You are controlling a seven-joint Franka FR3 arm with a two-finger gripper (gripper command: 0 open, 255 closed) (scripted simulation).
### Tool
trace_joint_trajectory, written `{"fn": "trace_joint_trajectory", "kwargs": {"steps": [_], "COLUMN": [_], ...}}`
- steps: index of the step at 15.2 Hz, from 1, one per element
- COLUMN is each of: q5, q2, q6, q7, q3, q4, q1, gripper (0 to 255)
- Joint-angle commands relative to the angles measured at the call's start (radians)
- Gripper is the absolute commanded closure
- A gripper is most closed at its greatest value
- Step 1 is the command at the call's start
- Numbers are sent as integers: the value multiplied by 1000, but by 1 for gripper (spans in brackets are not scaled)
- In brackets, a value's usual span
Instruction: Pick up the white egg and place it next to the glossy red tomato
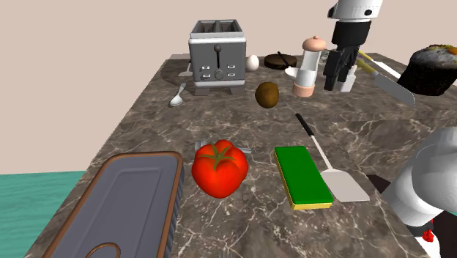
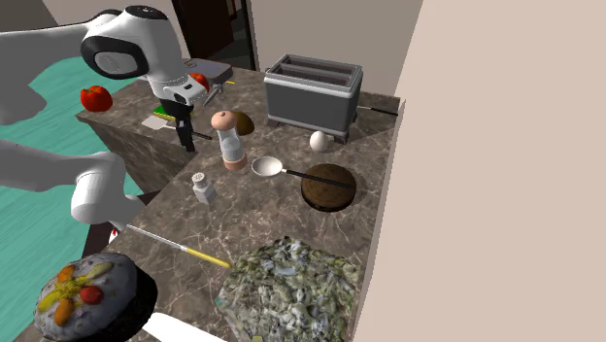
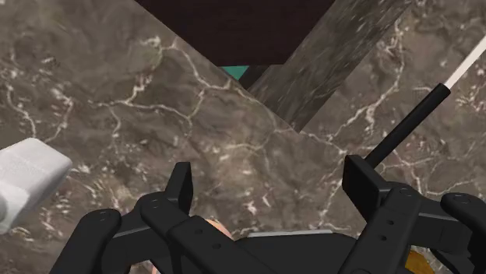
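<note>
The egg [image 1: 252,62] is plain white, smooth and oval. It lies on the dark marbled bench [image 1: 220,124], just beside the corner of the grey toaster [image 1: 217,55].

My arm reaches down over the far part of the bench, with the gripper [image 1: 340,73] pointing downward above the surface. The gripper is released: its fingers [image 3: 181,187] stand apart, with bare marble between them and nothing clasped.

The egg is well apart from my gripper. The pepper mill [image 1: 310,66] stands between the two. In the shoulder view, the red tomato [image 1: 219,168] sits well apart from the egg, toward the near end of the bench.
</note>
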Motion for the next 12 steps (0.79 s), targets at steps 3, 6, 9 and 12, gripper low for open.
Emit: {"fn": "trace_joint_trajectory", "kwargs": {"steps": [3,6,9,12], "q5": [1,9,29,60], "q2": [52,136,225,318], "q6": [60,143,217,280], "q7": [-37,-93,-152,-213], "q3": [-28,-70,-110,-150], "q4": [17,53,102,162], "q1": [1,4,12,22], "gripper": [0,0,0,0]}}
